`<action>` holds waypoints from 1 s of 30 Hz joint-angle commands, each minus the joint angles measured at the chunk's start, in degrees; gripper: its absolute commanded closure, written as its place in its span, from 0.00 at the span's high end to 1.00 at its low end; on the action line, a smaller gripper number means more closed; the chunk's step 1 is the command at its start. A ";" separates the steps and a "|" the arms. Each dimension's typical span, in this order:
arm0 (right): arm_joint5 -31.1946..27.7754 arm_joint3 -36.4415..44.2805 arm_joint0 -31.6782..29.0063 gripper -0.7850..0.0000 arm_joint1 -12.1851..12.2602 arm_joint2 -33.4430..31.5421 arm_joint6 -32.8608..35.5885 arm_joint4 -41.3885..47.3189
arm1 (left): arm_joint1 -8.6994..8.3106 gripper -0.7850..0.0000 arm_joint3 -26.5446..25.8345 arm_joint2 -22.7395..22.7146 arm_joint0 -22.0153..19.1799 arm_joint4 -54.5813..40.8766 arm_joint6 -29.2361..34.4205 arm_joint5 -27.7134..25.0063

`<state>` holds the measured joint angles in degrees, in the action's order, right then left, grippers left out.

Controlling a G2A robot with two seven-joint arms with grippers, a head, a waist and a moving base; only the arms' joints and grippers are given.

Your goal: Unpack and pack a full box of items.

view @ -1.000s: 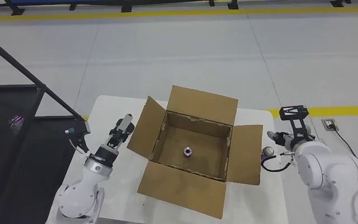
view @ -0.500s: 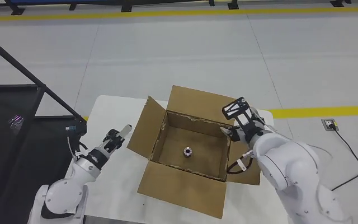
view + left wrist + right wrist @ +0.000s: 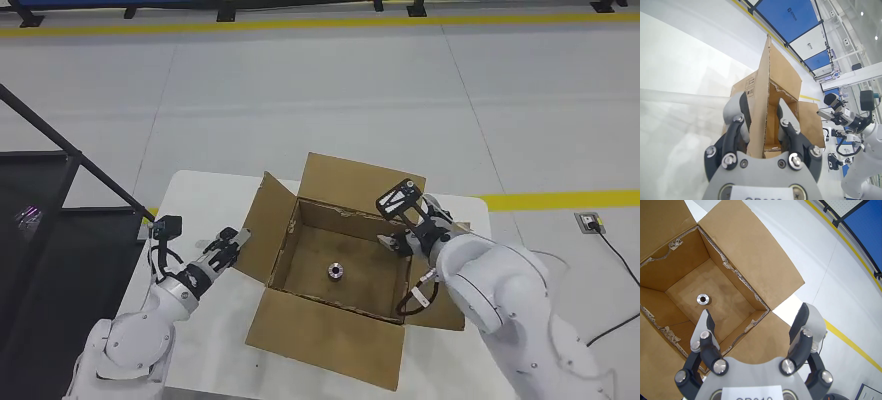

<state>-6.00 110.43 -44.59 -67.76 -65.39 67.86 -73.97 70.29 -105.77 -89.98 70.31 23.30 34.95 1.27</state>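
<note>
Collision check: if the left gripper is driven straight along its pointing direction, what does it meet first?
The brown cardboard box's upright side flap. Its edge sits inside the open left gripper, so it would likely run into the palm. Depth is unclear.

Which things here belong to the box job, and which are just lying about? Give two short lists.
Belonging to the job:
cardboard box, flaps open
metal ring on the box floor
left hand, open, astride a side flap
right hand, open, above the box's edge

Just about:
white table under the box
black frame beside the table
yellow floor line
</note>
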 commanded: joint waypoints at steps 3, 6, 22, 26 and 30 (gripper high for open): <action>0.00 0.00 0.00 1.00 0.00 0.00 0.00 0.00 | -0.12 0.00 0.02 0.26 -0.25 0.37 -0.25 1.16; 0.00 0.00 0.00 1.00 0.00 0.00 0.00 0.00 | -0.22 0.00 -0.44 -0.14 0.05 -0.09 -0.64 1.59; -5.04 -9.98 7.98 1.00 -2.47 10.07 -2.08 3.57 | -1.19 0.00 -1.05 -5.21 3.79 -1.67 -1.50 0.51; -4.74 -14.61 12.26 1.00 -4.14 14.94 -2.56 5.15 | -1.50 0.00 -0.73 -7.01 4.89 -2.03 -1.46 -0.08; -4.69 -18.47 15.59 1.00 -5.71 18.72 -3.68 6.63 | -1.64 0.00 -0.81 -8.16 5.61 -3.70 -1.88 -0.37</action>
<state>-10.70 93.03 -29.88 -73.08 -47.63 64.47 -67.71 68.67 -106.53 -97.89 75.73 20.37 33.24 1.01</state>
